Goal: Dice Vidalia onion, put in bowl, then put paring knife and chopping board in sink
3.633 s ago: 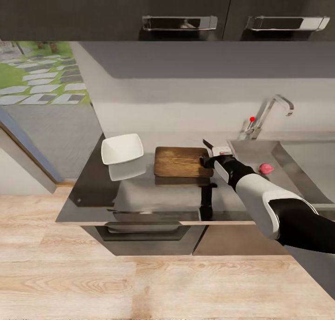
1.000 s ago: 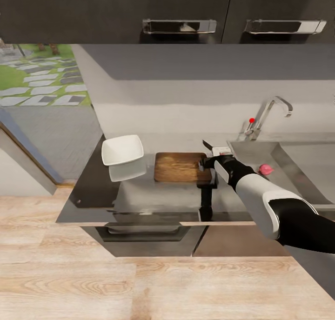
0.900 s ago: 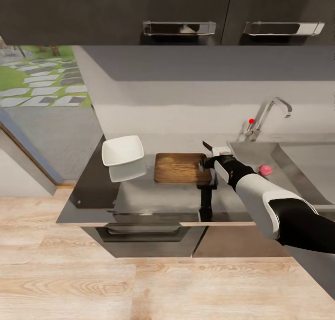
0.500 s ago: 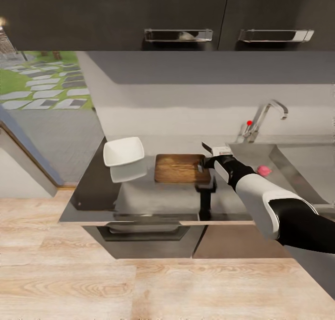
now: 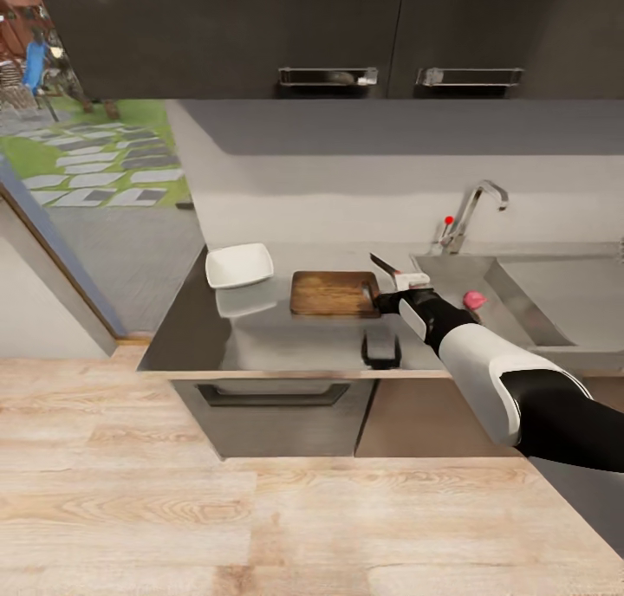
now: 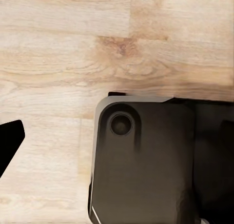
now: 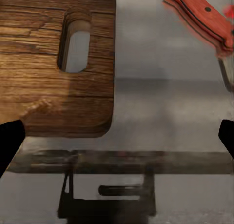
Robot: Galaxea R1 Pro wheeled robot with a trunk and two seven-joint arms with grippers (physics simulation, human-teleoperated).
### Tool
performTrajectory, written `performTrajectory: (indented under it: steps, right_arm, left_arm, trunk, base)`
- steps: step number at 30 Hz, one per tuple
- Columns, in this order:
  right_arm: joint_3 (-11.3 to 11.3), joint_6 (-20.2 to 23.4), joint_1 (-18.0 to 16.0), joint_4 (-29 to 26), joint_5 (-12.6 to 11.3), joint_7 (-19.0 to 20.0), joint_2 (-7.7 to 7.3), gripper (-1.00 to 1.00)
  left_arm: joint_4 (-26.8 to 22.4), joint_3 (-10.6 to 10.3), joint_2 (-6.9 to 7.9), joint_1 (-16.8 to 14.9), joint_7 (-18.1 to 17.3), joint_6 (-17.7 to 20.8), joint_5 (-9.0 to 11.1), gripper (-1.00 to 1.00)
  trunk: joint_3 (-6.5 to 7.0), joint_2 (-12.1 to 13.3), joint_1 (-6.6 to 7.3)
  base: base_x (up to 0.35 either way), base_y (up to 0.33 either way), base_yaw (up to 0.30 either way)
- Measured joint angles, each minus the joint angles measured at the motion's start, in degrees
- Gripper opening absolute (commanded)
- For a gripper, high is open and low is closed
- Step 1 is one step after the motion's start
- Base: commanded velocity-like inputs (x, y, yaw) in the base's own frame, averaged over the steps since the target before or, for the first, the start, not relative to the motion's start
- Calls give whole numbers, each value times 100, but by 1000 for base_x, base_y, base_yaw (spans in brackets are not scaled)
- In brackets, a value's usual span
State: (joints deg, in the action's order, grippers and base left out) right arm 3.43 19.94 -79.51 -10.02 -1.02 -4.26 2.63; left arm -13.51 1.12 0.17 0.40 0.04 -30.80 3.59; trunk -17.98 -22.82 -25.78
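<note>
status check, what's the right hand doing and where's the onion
Right hand open, empty, at the board's handle end. Knife lying on the counter beside it. Onion in the sink, nothing in the way.

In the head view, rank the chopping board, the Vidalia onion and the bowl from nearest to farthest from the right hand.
1. chopping board: right beside the right hand, on its left.
2. Vidalia onion: to the hand's right, in the sink.
3. bowl: farthest left, beyond the board.

No legible text, label, brand, number or sign appears on any surface in the head view, the left wrist view or the right wrist view.
</note>
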Motion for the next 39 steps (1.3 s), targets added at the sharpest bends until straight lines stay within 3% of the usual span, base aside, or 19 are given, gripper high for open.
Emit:
performTrajectory:
  steps: [39]
  right_arm:
    - [0,-2,0,-1,1,0,0,100]
  left_arm:
    - [1,0,0,0,0,0,0,100]
  trunk:
    - [353,0,0]
  base:
    - [-336,0,0]
